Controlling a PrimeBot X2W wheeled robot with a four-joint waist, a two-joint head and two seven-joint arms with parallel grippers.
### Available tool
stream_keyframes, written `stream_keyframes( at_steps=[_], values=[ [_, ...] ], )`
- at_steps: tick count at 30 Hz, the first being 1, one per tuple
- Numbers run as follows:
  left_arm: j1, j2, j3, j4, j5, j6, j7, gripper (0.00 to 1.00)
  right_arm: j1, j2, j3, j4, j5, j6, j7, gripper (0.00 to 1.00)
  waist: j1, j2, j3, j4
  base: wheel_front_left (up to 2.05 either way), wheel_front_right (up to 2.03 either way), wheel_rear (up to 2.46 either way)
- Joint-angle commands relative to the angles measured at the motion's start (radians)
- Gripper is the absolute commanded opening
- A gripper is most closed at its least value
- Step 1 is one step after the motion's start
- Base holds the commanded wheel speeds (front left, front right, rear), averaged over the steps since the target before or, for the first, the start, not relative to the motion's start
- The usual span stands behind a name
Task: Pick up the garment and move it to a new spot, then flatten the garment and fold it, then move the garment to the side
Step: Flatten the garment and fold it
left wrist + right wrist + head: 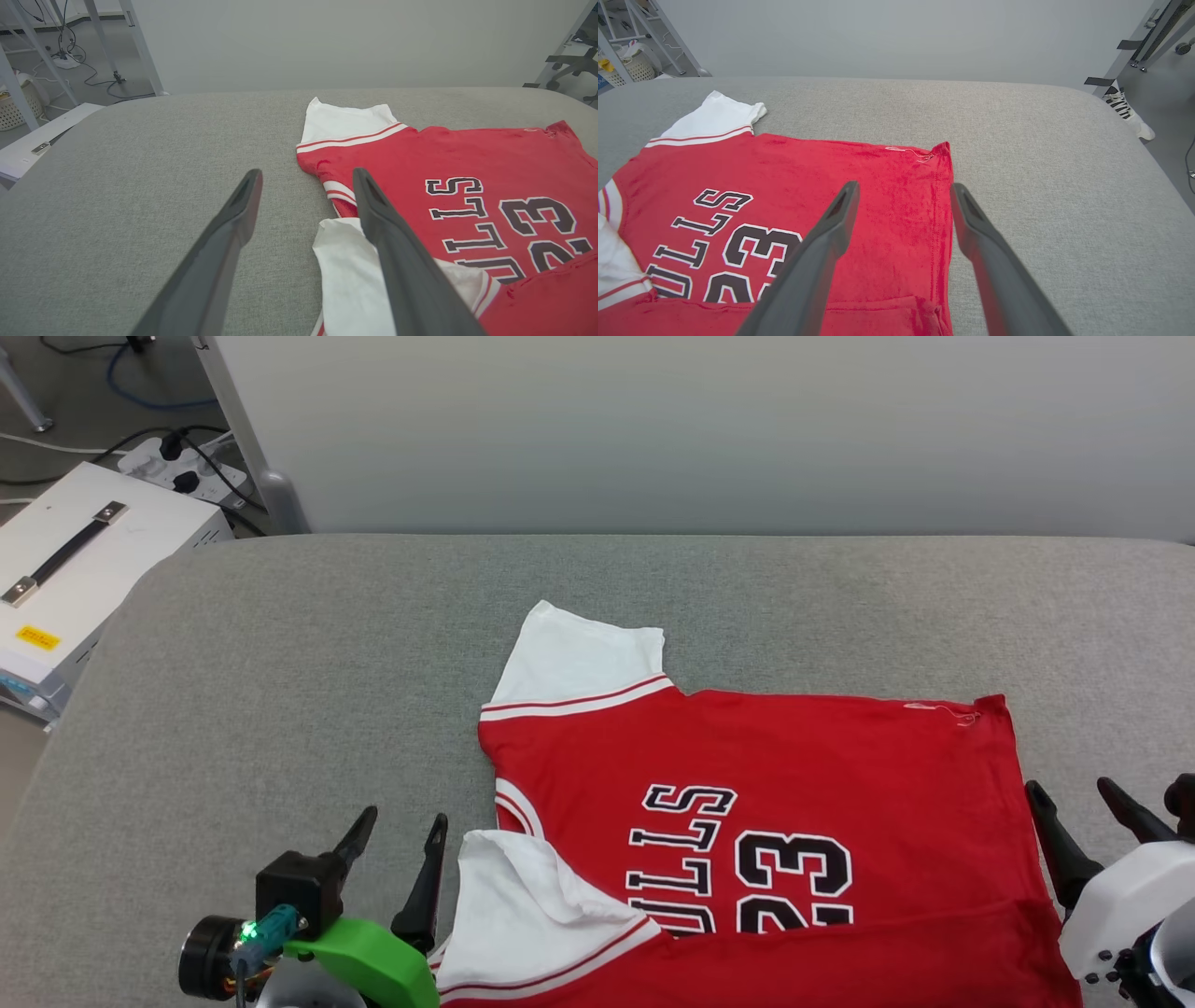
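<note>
Grey woven padding on the table [280,663] is carrying the whole job. The garment [794,756] is lying flat on it, right of centre, print up, collar toward the robot's left and hem toward its right. A red band [887,943] along the near edge is lying doubled over the lower part of the lettering, so I am reading this as mid-fold. The left gripper [403,818] is hovering just beside the near sleeve [523,896], jaws parted and holding nothing. The right gripper [1069,787] is sitting at the hem edge [1018,803], jaws likewise spread and empty. Judgement: both ends of the doubled edge are wanting a pinch at matching depth, through both layers, then an even lift so the crease is running straight. The rumpled near sleeve is looking likely to bunch, so it is worth tucking flat first. A loose thread [943,712] is showing at the far hem corner and is of no concern.
</note>
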Motion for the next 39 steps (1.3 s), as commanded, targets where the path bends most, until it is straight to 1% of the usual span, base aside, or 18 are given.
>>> stream_keyframes(
  at_steps=[1,7,10,12,16,20,24,27,29,31,37,39],
  values=[
    [-0.017,-0.008,0.017,-0.007,0.014,-0.008,-0.021,1.00,-0.017,0.000,0.005,-0.001,-0.002,-0.001,-0.042,1.00,0.0000,0.0113,0.002,-0.003,0.00,0.00,0.00],
    [-0.001,-0.052,0.094,-0.036,0.068,-0.035,-0.046,1.00,-0.018,0.037,0.020,0.017,-0.025,-0.001,-0.200,1.00,0.0000,0.0113,0.016,-0.014,0.00,0.00,0.00],
    [0.004,-0.077,0.137,-0.051,0.104,-0.069,-0.047,1.00,-0.031,0.053,0.025,0.024,-0.036,-0.001,-0.254,1.00,0.0000,0.0113,0.036,-0.026,0.00,0.00,0.00],
    [-0.005,-0.083,0.149,-0.051,0.124,-0.096,-0.047,1.00,-0.045,0.059,0.032,0.024,-0.045,-0.001,-0.279,1.00,0.0000,0.0113,0.055,-0.037,0.00,0.00,0.00],
    [-0.074,-0.070,0.152,-0.031,0.143,-0.154,-0.042,1.00,-0.077,0.069,0.038,0.019,-0.060,-0.001,-0.316,1.00,0.0000,0.0113,0.109,-0.065,0.00,0.00,0.00],
    [-0.196,-0.042,0.155,-0.015,0.132,-0.210,0.032,1.00,-0.108,0.083,0.052,0.010,-0.072,-0.001,-0.342,1.00,0.0000,0.0113,0.172,-0.105,0.00,0.00,0.00],
    [-0.345,0.010,0.180,-0.007,0.089,-0.270,0.167,1.00,-0.148,0.104,0.072,0.003,-0.084,-0.001,-0.363,1.00,0.0000,0.0113,0.240,-0.158,0.00,0.00,0.00],
    [-0.461,0.063,0.179,0.018,0.056,-0.314,0.327,1.00,-0.180,0.124,0.092,0.004,-0.089,-0.001,-0.385,1.00,0.0000,0.0113,0.289,-0.199,0.00,0.00,0.00],
    [-0.535,0.088,0.171,0.039,0.037,-0.337,0.436,1.00,-0.195,0.137,0.107,0.008,-0.090,-0.001,-0.401,1.00,0.0000,0.0113,0.314,-0.222,0.00,0.00,0.00],
    [-0.605,0.107,0.157,0.064,0.022,-0.355,0.544,1.00,-0.208,0.147,0.125,0.014,-0.091,-0.001,-0.416,1.00,0.0000,0.0113,0.338,-0.244,0.00,0.00,0.00],
    [-0.760,0.122,0.116,0.153,-0.050,-0.380,0.839,1.00,-0.245,0.168,0.160,0.050,-0.085,-0.001,-0.460,1.00,0.0000,0.0113,0.396,-0.297,0.00,0.00,0.00],
    [-0.798,0.129,0.104,0.186,-0.063,-0.384,0.914,1.00,-0.257,0.172,0.170,0.064,-0.082,-0.001,-0.472,1.00,0.0000,0.0113,0.412,-0.313,0.00,0.00,0.00]
  ],
)
